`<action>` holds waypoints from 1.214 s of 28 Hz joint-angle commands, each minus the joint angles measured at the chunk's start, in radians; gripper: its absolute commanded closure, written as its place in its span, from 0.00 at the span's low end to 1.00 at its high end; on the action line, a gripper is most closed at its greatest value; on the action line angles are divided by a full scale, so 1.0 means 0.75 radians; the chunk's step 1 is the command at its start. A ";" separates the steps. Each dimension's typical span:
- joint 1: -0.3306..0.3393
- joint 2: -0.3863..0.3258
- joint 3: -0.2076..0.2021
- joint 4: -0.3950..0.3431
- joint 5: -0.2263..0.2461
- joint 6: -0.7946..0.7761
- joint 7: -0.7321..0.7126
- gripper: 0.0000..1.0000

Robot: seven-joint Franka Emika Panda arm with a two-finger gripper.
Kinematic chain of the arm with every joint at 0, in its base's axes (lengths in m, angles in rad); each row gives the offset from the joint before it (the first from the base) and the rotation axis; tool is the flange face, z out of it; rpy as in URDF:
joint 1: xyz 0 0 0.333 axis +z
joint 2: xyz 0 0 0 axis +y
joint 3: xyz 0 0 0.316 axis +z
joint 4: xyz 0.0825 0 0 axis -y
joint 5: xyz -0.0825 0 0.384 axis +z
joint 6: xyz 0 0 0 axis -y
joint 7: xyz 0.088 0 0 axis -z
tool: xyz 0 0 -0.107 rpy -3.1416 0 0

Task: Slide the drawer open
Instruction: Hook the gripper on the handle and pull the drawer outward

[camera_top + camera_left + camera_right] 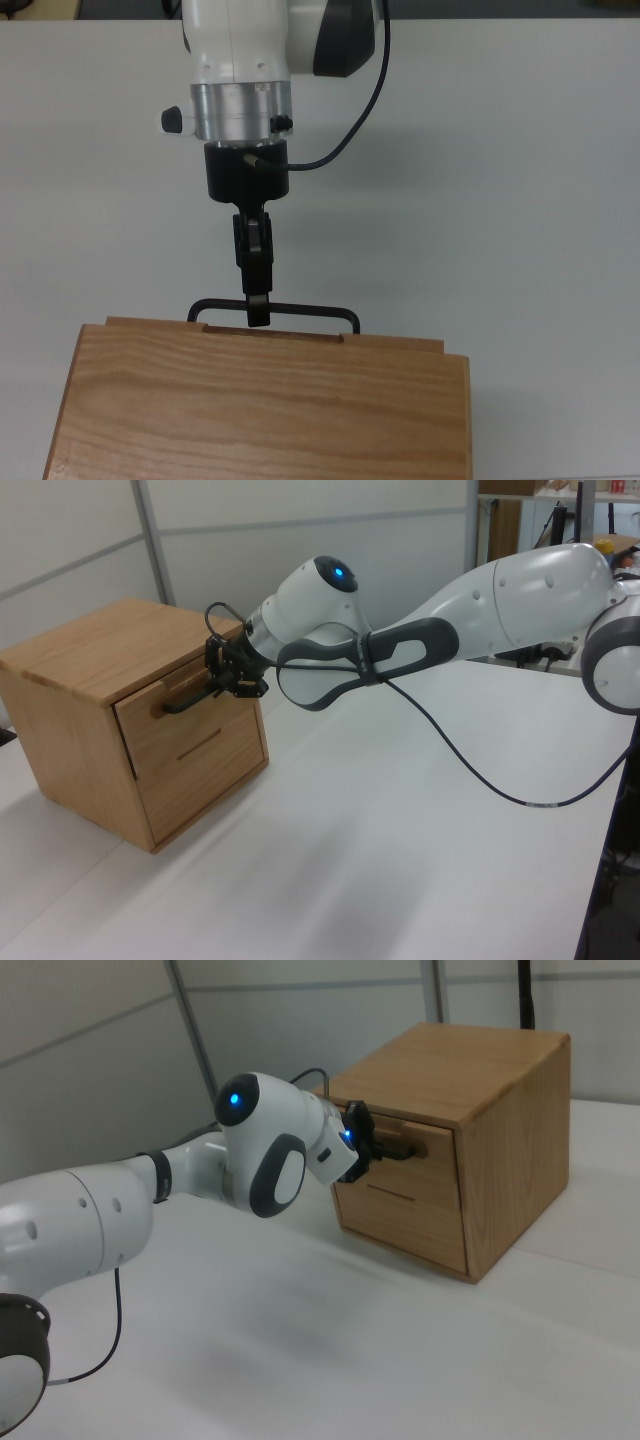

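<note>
The drawer point(150, 327) sits in the upper slot of a light wooden cabinet point(260, 410). In the top view a narrow strip of its front pokes out past the cabinet's top slab. Its thin black bar handle point(310, 308) runs across in front of that strip. My gripper point(257, 318) is shut on the handle a little to the top view's left of the bar's middle. The left view shows the gripper point(228, 677) at the handle point(180, 702), with the drawer front point(190, 725) slightly out. In the right view the gripper point(365, 1146) holds the handle point(402, 1150).
The cabinet stands on a white table point(500, 200) that stretches away behind my arm. Below the held drawer is a second drawer front point(205, 772). A black cable point(355, 125) loops from my wrist. Grey wall panels point(300, 520) rise behind the table.
</note>
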 commanded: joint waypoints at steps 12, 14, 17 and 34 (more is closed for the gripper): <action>-0.039 -0.286 0.010 -0.084 -0.010 -0.528 -0.029 1.00; -0.039 -0.313 0.010 -0.085 -0.010 -0.654 -0.032 1.00; -0.042 -0.342 0.010 -0.085 -0.002 -0.781 -0.052 1.00; -0.060 -0.393 0.010 -0.070 0.031 -1.015 -0.128 0.72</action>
